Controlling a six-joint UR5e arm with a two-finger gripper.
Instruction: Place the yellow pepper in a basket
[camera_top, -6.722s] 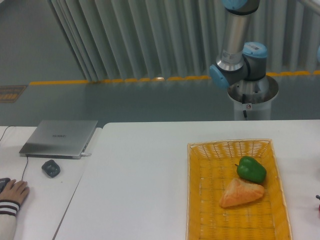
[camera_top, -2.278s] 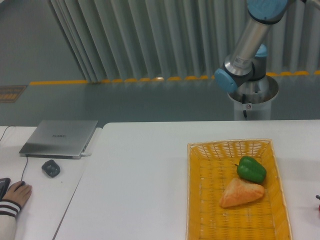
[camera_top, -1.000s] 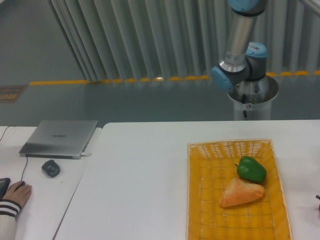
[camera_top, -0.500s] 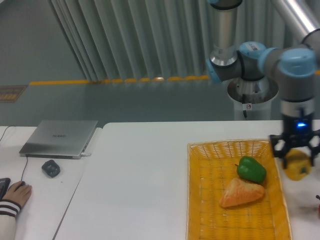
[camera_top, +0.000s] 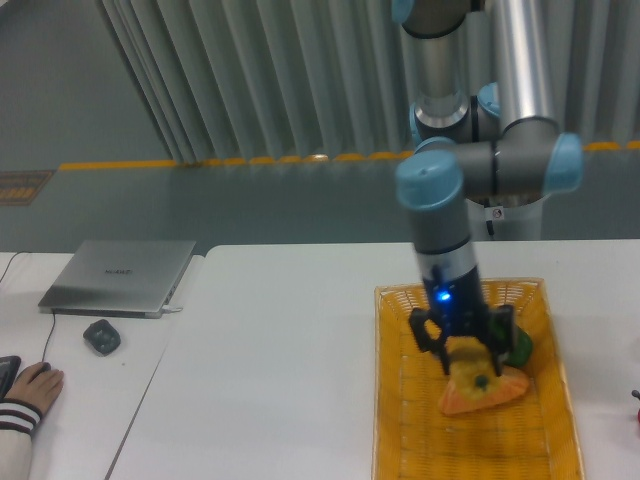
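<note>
Hovering low over the wicker basket, the gripper has its fingers clamped on the yellow pepper, poised above the bread-like piece for release.

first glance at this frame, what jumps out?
The arm's hand, shut on the yellow pepper, sits over the bright yellow-orange basket at the table's right. Right under it lie an orange-tan bread-like piece and a mostly hidden green pepper. Far left: a closed laptop and a person's hand at the edge.
</note>
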